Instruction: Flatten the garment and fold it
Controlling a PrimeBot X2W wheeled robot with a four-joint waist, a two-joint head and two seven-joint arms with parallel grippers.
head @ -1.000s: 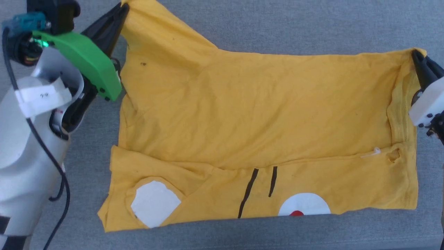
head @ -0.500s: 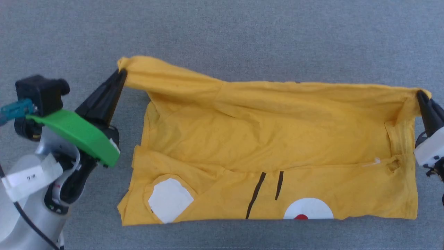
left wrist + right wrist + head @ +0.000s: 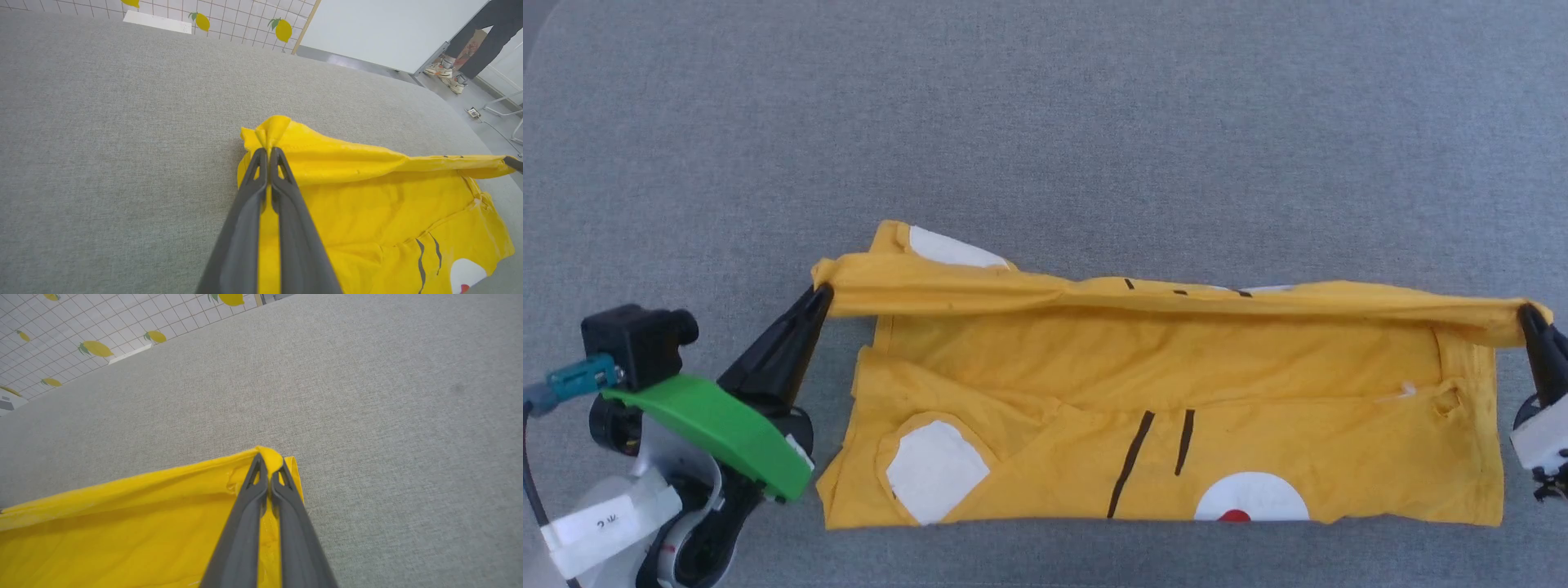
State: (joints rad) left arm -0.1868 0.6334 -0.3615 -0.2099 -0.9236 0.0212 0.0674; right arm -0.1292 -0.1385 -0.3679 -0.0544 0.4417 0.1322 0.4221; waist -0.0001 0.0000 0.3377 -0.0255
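The garment (image 3: pixel 1160 384) is found laid lengthwise on the grey fabric surface (image 3: pixel 1045 122), low in the head view. Its far edge is raised into a taut ridge, stretched between both grippers. At the left gripper (image 3: pixel 821 292) the fingers are pressed together and a bunched yellow corner is pinched at the tips. At the right gripper (image 3: pixel 1529 314) the opposite corner is pinched likewise. The near half is laid flat, with black lines, white patches and a red dot shown.

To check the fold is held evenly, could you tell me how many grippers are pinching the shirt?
2: the left gripper pinches the garment at its left end, the right gripper at its right end.
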